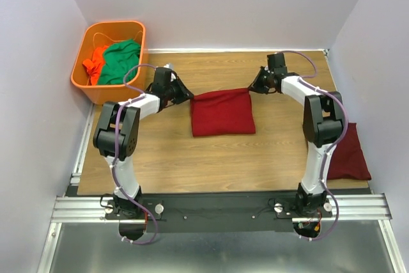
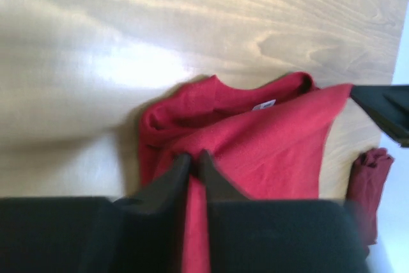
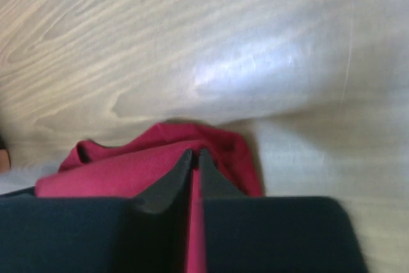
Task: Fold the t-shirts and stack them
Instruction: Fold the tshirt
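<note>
Pinching far edge of shirt (image 1: 222,114), closed tight on cloth: left gripper (image 1: 189,97) at left corner, right gripper (image 1: 252,89) at right.

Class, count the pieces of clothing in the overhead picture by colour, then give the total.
Dark red: 2, the t-shirt mid-table and the t-shirt at the right edge
Green: 1, the green garment
Orange: 1, the orange garment
Total: 4

Left arm (image 1: 121,133) and right arm (image 1: 321,126): white links, black joint housings, thin purple cables (image 1: 135,68) looping alongside. Tool fingers (image 2: 160,187) black, wedge-shaped, matte.
</note>
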